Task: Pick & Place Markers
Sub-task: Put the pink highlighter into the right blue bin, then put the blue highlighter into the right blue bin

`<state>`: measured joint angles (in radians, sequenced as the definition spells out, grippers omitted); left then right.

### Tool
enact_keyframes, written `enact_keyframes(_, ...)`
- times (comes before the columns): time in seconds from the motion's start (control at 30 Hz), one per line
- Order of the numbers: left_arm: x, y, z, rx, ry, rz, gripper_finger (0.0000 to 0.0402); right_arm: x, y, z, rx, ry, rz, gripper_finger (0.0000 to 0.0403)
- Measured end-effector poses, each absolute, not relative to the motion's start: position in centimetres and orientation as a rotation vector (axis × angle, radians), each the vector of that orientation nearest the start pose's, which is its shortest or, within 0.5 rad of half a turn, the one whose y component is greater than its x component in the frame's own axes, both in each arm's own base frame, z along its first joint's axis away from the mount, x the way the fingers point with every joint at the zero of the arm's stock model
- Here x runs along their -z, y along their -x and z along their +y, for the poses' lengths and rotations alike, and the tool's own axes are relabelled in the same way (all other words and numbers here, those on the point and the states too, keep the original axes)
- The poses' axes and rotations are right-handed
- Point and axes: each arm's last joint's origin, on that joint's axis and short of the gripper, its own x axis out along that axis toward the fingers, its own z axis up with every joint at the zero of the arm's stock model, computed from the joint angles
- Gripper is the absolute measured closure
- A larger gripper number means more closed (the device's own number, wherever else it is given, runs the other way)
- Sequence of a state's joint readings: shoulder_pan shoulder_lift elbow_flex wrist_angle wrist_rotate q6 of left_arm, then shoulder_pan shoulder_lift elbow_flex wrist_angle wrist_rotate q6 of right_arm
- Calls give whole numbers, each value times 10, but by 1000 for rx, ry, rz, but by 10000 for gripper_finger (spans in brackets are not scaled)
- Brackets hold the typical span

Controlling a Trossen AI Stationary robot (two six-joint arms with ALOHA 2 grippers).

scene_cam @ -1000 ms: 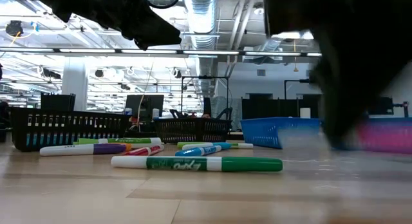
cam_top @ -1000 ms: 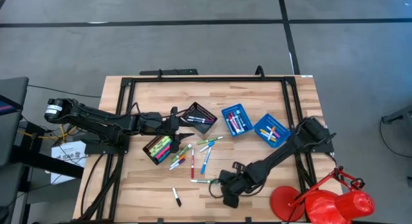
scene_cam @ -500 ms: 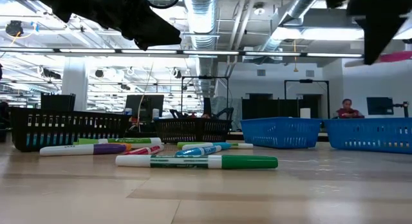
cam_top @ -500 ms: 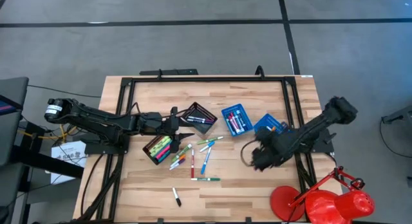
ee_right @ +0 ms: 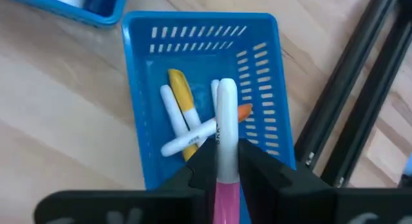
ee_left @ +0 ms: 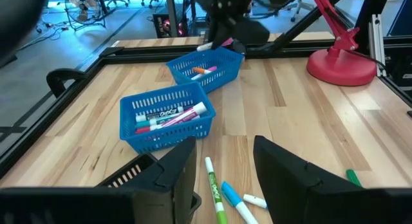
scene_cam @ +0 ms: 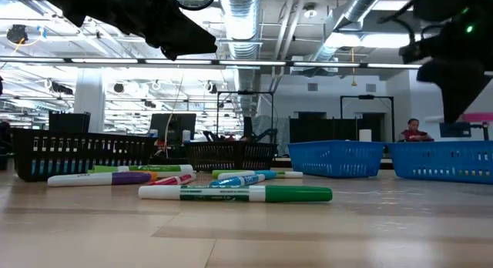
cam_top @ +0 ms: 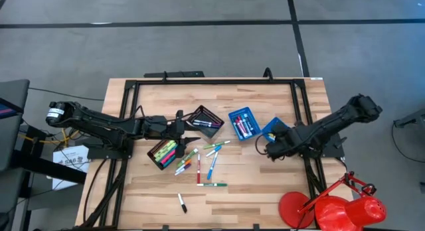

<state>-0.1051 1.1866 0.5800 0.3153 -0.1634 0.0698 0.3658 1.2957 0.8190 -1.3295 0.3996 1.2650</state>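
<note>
Several markers [cam_top: 199,161] lie loose on the wood at the table's middle, and a green one [scene_cam: 235,194] lies nearest in the low view. My right gripper [cam_top: 272,147] hangs over the right blue tray [cam_top: 281,133], shut on a pink-and-white marker [ee_right: 225,121]. That tray [ee_right: 203,31] holds a few white and orange markers. My left gripper [ee_left: 225,176] is open and empty, hovering between the two black trays [cam_top: 166,153] above the loose markers. My right gripper pinches the marker's pink barrel [ee_right: 225,185] between its two fingers. The marker lies across the fingers, and its white end [ee_right: 225,92] sticks out to one side. The fingers slant down from the table's right. The marker is lifted clear above the blue tray.
A second blue tray [cam_top: 244,123] and a second black tray [cam_top: 206,119] stand at the far middle. A black marker [cam_top: 181,203] lies near the front edge. A red lamp [cam_top: 332,208] stands at the near right corner. A black frame [cam_top: 212,80] rims the table.
My right gripper has risen from the table's near middle and gone toward the far right, carrying the pink-and-white marker, until it hangs over the right blue tray.
</note>
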Motion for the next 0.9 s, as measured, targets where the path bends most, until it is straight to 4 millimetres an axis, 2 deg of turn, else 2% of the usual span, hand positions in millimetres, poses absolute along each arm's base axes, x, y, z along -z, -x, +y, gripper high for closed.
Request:
enact_keyframes(0.2,-230,-248,-21,-48,-108,291,252,-189,-172,43,918,-378,1327,340)
enact_keyframes(0.57,-230,-248,-21,-48,-108,291,253,-189,-176,28,963,-410,1302,252)
enact_keyframes(0.7,-230,-248,-21,-48,-108,291,254,-189,-187,31,849,-388,1244,231)
enact_keyframes(0.9,-230,-248,-21,-48,-108,291,252,-212,-205,35,759,-408,1158,230)
